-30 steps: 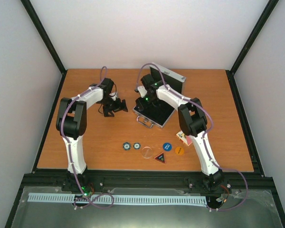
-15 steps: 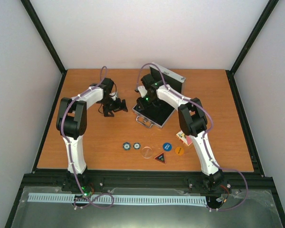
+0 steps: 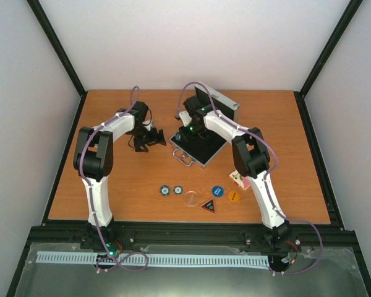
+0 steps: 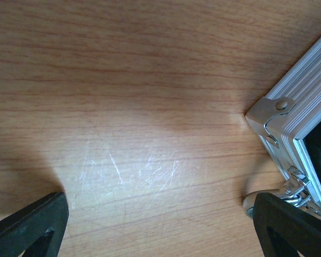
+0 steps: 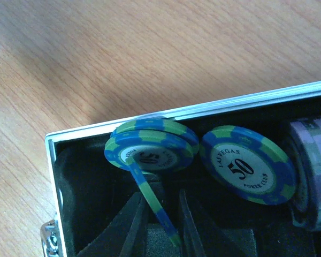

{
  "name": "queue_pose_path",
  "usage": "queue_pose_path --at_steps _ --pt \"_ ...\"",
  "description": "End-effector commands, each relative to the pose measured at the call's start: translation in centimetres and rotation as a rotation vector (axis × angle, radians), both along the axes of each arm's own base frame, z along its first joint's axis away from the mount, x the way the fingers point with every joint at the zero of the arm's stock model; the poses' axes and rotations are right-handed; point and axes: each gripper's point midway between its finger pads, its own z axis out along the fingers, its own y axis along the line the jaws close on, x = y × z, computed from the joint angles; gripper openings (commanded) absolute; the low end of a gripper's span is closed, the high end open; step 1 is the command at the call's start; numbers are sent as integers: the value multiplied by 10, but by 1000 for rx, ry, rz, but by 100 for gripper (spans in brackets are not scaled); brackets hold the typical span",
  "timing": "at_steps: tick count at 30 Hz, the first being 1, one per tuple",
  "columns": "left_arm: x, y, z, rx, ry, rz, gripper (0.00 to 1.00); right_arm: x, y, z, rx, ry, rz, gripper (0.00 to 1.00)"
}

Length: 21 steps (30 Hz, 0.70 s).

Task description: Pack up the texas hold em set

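The silver case lies open at mid-table, its lid raised at the back. My right gripper reaches into the black-lined front-left compartment. There its fingers are closing on a blue-and-green poker chip standing on edge. Two more such chips lean stacked against the case wall, and a "50" chip lies beside them. My left gripper hovers open over bare wood, just left of the case corner.
Near the front lie two small chips, a clear disc, a triangular button, a blue round button and an orange one. A red-backed card deck sits partly hidden by the right arm. Bare black lining fills the case's right side.
The right gripper's jaws have narrowed inside the case, and the case has slid slightly to the left. The left arm has stayed put.
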Motion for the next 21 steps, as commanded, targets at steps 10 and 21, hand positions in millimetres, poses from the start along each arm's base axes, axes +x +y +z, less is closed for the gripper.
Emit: queue_pose_path --at_steps 10,21 --pt "-6 16 -25 76 54 8 98 -21 -11 9 -8 4 14 6" --pt "-5 16 -24 73 50 10 98 3 -23 13 -84 -79 -81 4"
